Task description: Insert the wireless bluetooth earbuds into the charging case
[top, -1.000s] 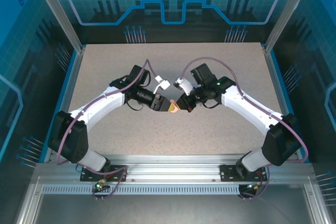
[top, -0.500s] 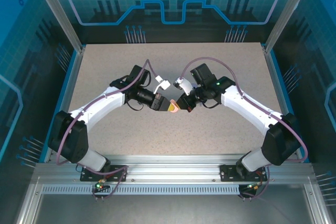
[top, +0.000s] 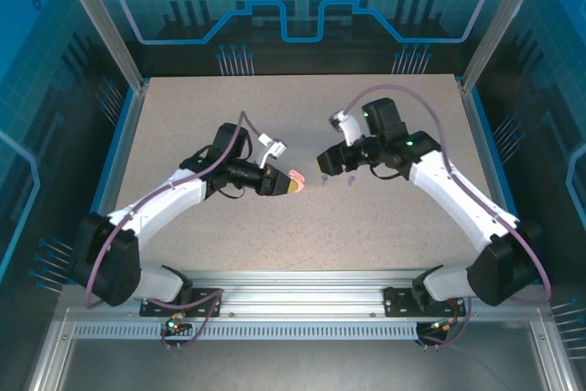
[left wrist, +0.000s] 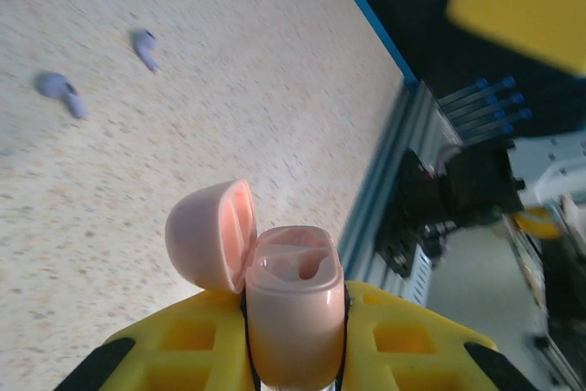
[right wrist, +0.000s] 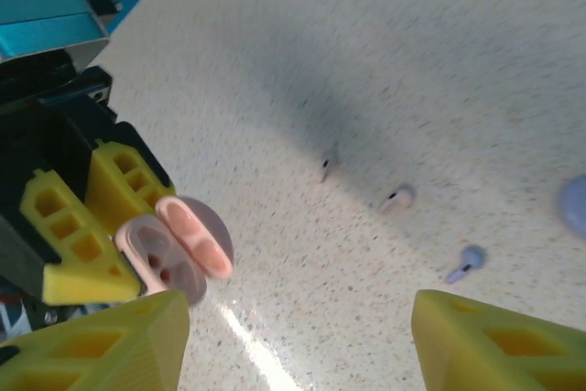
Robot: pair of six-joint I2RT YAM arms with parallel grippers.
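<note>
My left gripper (left wrist: 295,341) is shut on the pink charging case (left wrist: 289,272), whose body stands upright between the yellow fingers (left wrist: 417,336). Its lid (left wrist: 211,237) is flipped open to the left and the two wells look empty. In the top view that gripper (top: 277,182) holds the case (top: 295,185) near the table's middle. My right gripper (right wrist: 298,345) hangs open with nothing in it, above and to the right of the case (right wrist: 174,249). Three purplish earbuds (right wrist: 467,261) lie on the table. Two of them (left wrist: 145,48) (left wrist: 62,94) lie beyond the case.
A purplish rounded object (right wrist: 577,203) lies at the right edge of the right wrist view. The speckled table (top: 385,226) has blue edging, with a metal rail (top: 302,304) along the near side. Transparent blue walls surround the table.
The right gripper has opened, let go of the case and drawn back to the right and away. The left arm has shifted slightly left with the case, whose lid now stands open.
</note>
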